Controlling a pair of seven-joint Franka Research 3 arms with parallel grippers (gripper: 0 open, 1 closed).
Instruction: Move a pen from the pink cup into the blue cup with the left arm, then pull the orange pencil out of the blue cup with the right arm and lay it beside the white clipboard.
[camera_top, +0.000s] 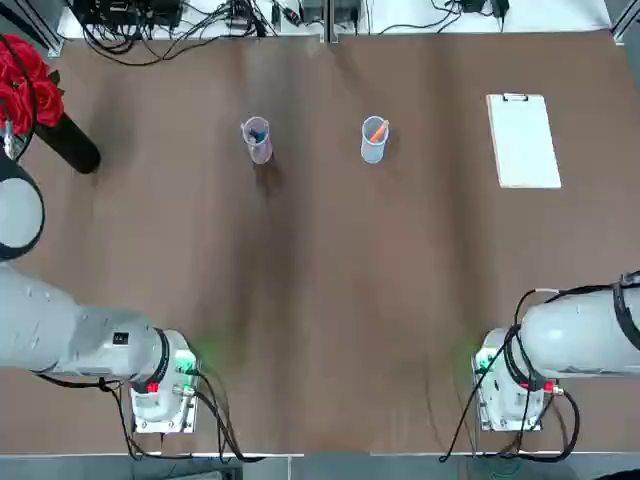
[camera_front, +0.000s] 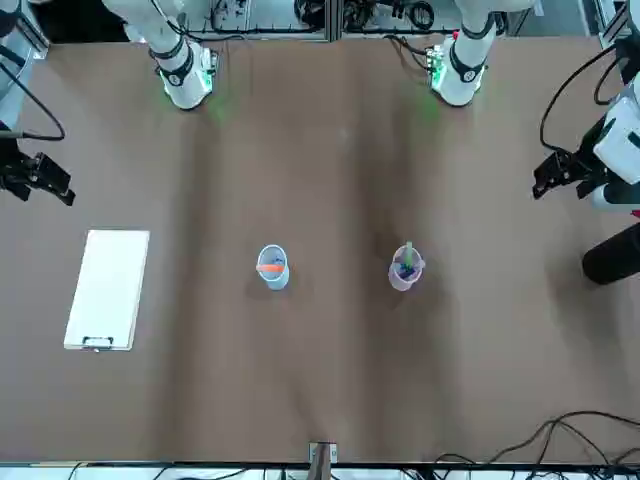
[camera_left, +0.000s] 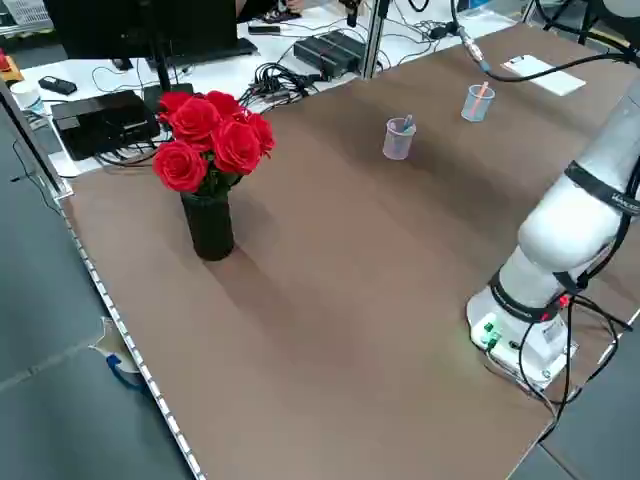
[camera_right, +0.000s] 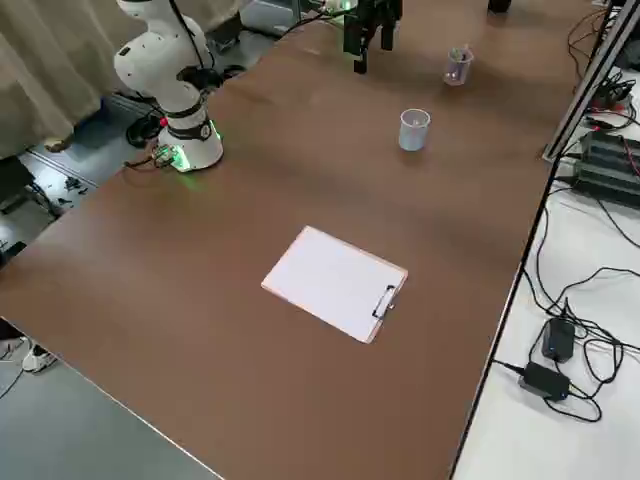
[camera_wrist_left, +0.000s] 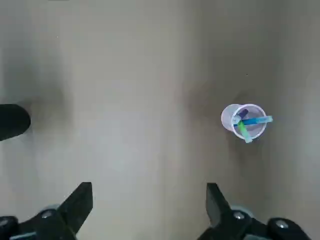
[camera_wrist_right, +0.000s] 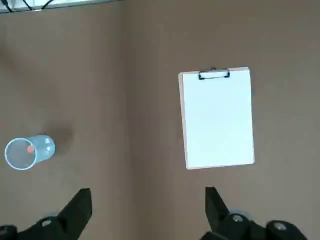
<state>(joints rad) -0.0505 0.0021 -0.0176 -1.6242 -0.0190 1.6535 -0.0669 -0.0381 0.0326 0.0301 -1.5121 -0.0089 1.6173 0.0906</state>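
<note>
The table (camera_top: 320, 300) is wide and brown, with both arms drawn back at its near edge. On its far right lies the white clipboard (camera_top: 522, 141), flat, its clip at the far short end. Far across, near the middle, stand two small cups well apart: the pink cup (camera_top: 258, 140) to the left and the blue cup (camera_top: 374, 140) to the right, between the pink cup and the clipboard.

The left gripper (camera_wrist_left: 149, 200) hangs high over the table with its fingers spread wide and nothing between them. The right gripper (camera_wrist_right: 148, 202) is likewise released and empty, looking down on the clipboard and the blue cup.

The pen (camera_wrist_left: 252, 120) stands in the pink cup, leaning against the rim with its upper end poking out, alongside a green and a purple one. The orange pencil (camera_top: 378, 130) leans in the blue cup.

What the first move turns on: the pink cup lies on the left arm's side of the table, far out and ahead of the left gripper, slightly toward the middle. The pen's long axis is close to upright but tilted, so the fingers would probably need to come down from above and straddle its free top end.
</note>
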